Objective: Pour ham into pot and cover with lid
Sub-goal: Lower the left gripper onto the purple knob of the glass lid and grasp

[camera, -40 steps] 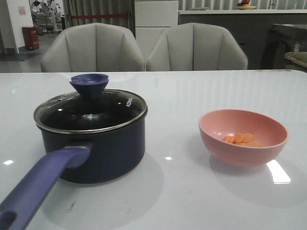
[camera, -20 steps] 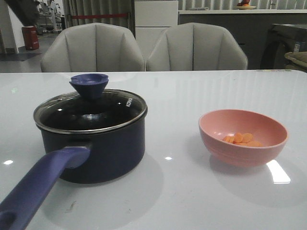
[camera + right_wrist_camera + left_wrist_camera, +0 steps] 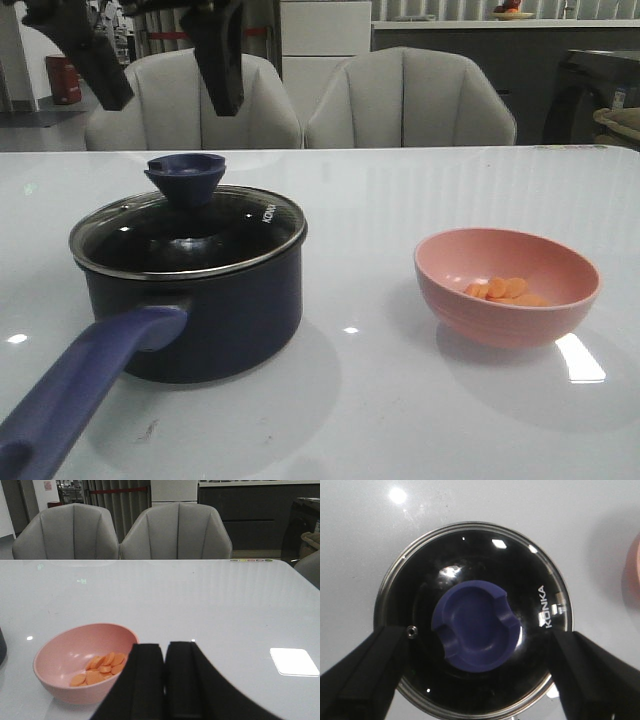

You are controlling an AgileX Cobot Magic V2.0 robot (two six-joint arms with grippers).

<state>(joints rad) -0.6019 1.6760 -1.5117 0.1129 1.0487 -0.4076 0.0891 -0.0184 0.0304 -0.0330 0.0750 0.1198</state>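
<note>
1. Orange ham slices lie in a loose pile in the bottom of my pink bowl, toward the table's right edge and well apart from the pot.
2. Right wrist view shows the same ham in the bowl, all slices inside, none on the table.
3. Pot, dark navy, sits toward the left edge of the white table; its purple-blue handle runs out to the near left corner.
4. Lid is seated on the pot, steel rim on the pot rim, white KONKA lettering legible on the glass.
5. Knob stands upright at the lid's centre; in the left wrist view the knob lies between my two fingers.
6. Left gripper hangs above the lid with jaws spread wide, touching nothing; fingers flank the lid from above.
7. Right gripper has jaws pressed together, nothing between them, near the bowl but clear of it.
8. Two grey chairs stand behind the far edge.
</note>
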